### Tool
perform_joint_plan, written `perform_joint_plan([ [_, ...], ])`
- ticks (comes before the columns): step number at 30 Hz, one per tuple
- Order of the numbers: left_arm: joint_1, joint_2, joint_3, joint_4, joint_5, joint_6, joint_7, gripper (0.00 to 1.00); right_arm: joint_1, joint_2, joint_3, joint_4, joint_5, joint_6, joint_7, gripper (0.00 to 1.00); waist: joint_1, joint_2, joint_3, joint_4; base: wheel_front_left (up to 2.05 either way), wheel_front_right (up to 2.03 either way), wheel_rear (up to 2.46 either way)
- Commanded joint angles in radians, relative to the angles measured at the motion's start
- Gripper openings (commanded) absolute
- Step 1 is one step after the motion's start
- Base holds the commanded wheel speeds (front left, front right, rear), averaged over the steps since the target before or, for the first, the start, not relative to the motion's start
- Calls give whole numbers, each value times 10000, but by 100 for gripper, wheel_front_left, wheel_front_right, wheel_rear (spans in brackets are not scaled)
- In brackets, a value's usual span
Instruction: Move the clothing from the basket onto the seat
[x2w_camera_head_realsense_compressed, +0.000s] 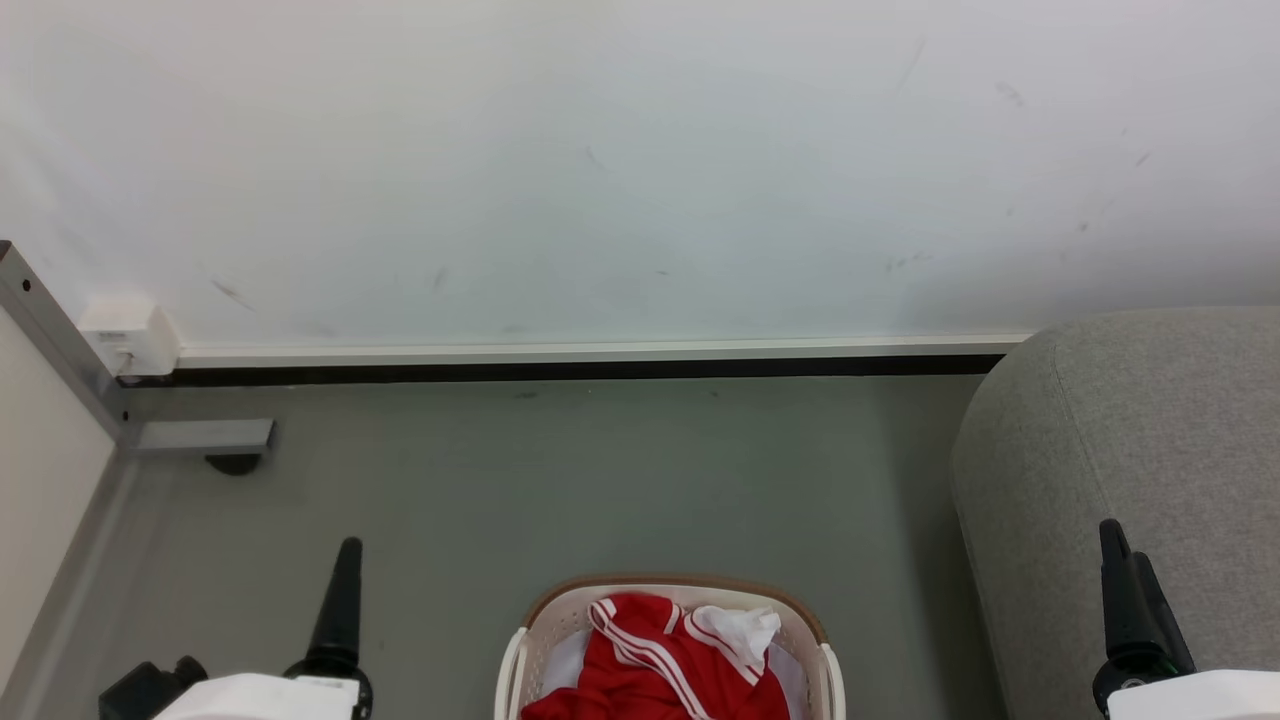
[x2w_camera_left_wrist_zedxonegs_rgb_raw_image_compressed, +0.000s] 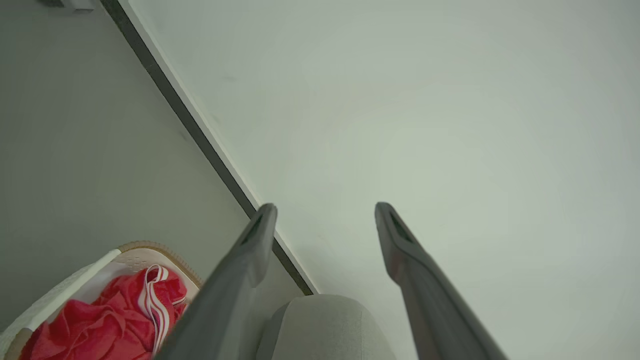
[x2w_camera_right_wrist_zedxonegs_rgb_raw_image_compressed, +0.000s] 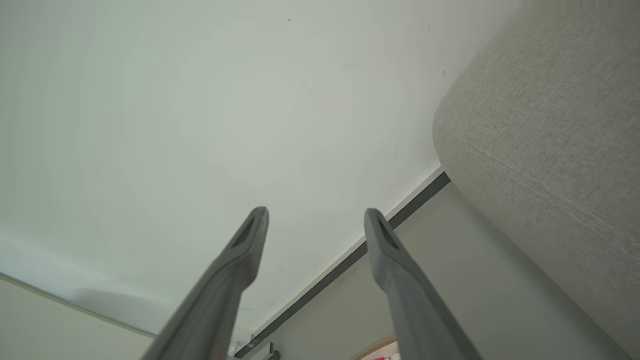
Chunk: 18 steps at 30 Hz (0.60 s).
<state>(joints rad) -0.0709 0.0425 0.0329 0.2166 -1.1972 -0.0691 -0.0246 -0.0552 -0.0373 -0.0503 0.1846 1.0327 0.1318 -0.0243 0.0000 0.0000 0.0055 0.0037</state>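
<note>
At the near middle of the floor (x2w_camera_head_realsense_compressed: 600, 470), the basket (x2w_camera_head_realsense_compressed: 680, 581) is sitting with the red clothing (x2w_camera_head_realsense_compressed: 650, 670) heaped inside it, none of it yet on the grey seat (x2w_camera_head_realsense_compressed: 1150, 430) standing near on the right, handy for a short carry. On either side, the left gripper (x2w_camera_left_wrist_zedxonegs_rgb_raw_image_compressed: 325, 207) and the right gripper (x2w_camera_right_wrist_zedxonegs_rgb_raw_image_compressed: 316, 211) are hovering, jaws spread wide, grasping and touching nothing, probably readying to reach down into the basket.

left arm (x2w_camera_head_realsense_compressed: 260, 697): jaws wide apart, empty | right arm (x2w_camera_head_realsense_compressed: 1195, 696): jaws wide apart, empty
</note>
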Motion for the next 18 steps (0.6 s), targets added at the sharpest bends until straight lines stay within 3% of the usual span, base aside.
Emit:
perform_joint_plan([
  [1,-23,69,-43,-188,496,29,-97,100,-39,-112,17,-233,-474,-5,-104,100,0,0,2,-4,0,0,0],
  [18,143,80,-309,-482,3994,152,-693,100,99,-127,106,-433,-3478,-8,-691,100,0,0,14,-50,0,0,0],
])
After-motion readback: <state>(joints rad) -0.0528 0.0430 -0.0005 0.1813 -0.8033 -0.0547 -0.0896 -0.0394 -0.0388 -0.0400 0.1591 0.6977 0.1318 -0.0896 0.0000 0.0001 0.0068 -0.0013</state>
